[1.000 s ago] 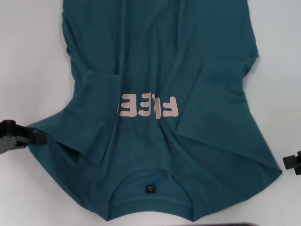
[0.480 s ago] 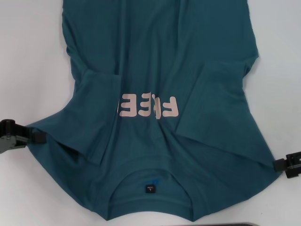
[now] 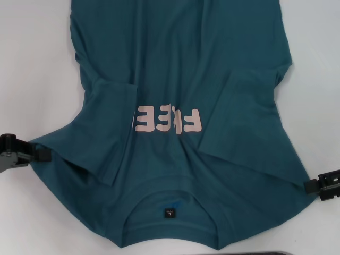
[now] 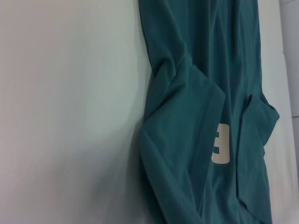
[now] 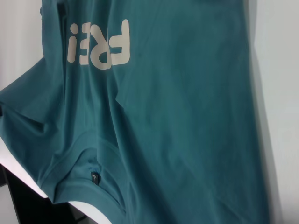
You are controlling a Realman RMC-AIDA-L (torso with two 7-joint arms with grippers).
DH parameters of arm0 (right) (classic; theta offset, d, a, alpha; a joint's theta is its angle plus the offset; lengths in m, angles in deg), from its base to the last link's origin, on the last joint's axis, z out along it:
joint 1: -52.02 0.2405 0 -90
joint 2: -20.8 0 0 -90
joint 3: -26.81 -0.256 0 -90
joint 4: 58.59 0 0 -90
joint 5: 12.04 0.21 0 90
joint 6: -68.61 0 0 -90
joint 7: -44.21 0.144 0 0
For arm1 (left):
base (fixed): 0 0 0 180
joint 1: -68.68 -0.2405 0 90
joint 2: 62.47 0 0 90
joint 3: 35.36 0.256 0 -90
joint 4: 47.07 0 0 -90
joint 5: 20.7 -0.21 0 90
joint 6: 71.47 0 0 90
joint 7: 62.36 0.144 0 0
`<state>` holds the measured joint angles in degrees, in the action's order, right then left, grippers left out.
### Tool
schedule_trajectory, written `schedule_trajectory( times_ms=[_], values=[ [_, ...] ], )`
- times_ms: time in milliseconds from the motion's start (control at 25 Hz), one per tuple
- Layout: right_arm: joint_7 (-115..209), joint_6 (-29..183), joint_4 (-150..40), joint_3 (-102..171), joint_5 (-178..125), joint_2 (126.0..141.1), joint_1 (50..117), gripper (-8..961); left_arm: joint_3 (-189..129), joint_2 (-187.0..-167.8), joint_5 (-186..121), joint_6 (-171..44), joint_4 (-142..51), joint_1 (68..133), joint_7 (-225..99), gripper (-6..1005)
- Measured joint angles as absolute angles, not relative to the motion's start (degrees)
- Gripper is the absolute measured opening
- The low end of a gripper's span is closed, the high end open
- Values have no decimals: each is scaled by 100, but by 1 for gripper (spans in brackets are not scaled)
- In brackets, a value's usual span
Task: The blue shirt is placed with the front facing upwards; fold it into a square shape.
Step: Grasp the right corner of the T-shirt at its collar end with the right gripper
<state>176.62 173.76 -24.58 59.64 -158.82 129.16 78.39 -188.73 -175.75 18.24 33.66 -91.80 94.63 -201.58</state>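
Jaws on both sides sit at the shirt's sleeve tips, but whether they are spread or pinching cloth cannot be told. The left gripper (image 3: 42, 154) is at the left edge of the table (image 3: 32, 64), its dark tip touching the left sleeve's point. The right gripper (image 3: 313, 186) is at the right edge, its tip touching the right sleeve's corner.

Between them the blue shirt (image 3: 180, 69) lies face up on the white table, its collar toward the near edge with the small dark neck label (image 3: 169, 212) showing inside the neckline. Farther on, the pale pink letters (image 3: 167, 120) run across the chest, partly pinched by a fold in the middle. Both sleeves lie creased inward over the body. The hem end stretches toward the far edge, beyond what the head view shows.
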Motion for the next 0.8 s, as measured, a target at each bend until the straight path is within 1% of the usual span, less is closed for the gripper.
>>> schedule_trajectory(
  times_ms=[320,800],
  values=[
    [17811,17244,-2458,5962,-15882,12876,7823,911,-18873,-17576,1823,3356,-9180,9470,-20158,11],
    [17814,17244,-2458,6012,-15936,12915,7890,912,-18873,-17576,1823,3338,-9180,9469,-20167,11]
  ],
)
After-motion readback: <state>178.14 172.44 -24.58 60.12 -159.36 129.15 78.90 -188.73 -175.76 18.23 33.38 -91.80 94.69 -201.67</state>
